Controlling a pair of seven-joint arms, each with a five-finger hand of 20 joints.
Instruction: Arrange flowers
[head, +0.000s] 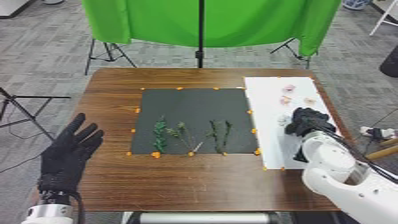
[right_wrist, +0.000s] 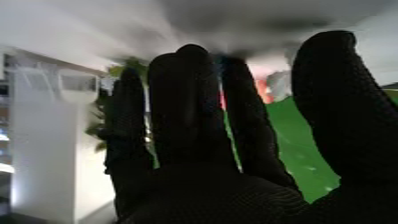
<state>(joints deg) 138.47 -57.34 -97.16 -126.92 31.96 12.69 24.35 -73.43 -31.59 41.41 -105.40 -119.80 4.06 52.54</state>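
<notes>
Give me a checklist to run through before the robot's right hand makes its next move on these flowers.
1. Green stems laid out on the dark mat: ok.
2. Pink flowers on the white sheet: ok.
3. Right hand at the white sheet, next to the whitish flower: ok.
4. Whitish flower touching the right hand: cannot tell.
5. Left hand away from the stems: ok, it is left of the mat, fingers open.
6. Pink flowers set with the stems: not ok, they lie apart on the sheet.
</notes>
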